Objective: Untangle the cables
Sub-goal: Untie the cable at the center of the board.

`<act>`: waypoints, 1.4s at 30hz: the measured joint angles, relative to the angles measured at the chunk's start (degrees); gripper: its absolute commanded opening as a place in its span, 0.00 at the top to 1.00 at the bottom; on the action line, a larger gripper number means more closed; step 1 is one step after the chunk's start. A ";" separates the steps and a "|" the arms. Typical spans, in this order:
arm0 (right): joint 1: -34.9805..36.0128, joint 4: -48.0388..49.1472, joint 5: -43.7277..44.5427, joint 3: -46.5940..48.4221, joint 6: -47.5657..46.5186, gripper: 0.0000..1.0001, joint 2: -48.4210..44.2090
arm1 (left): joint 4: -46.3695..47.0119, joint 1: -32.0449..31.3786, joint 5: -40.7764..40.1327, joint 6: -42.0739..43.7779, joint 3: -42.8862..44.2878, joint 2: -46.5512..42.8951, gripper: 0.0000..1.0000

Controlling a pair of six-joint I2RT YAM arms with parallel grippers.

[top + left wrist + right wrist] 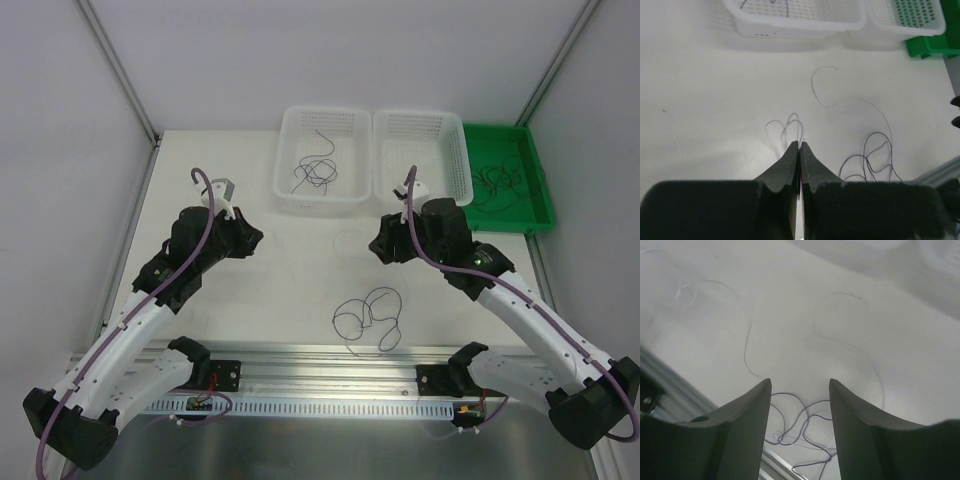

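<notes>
We're seeing L fingers (800,146) clenched tight, a faint strand (785,125) looping right at their tips; can't tell if it's pinched. R fingers (377,244) are hanging released, jaws apart, near the cables (368,318), 1 loose curly bundle lying on the worktop (250,300) near its front edge, btwn the 2 arms.

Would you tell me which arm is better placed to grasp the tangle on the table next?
Right, probably: the right tool is open with the tangle framed between its jaws; the left tool is shut, with the tangle off to its side.
</notes>
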 measured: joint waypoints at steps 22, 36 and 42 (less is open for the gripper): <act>8.57 28.30 -29.14 2.10 -0.70 0.48 15.39 | 0.31 -0.57 25.35 2.14 3.43 -1.55 1.00; 9.84 34.14 -33.97 2.10 0.87 0.60 22.08 | 1.62 -1.29 28.35 1.90 3.43 -3.32 1.00; 10.21 36.09 -36.54 2.10 1.20 0.65 22.08 | 1.81 -1.31 28.59 1.77 3.43 -3.26 1.00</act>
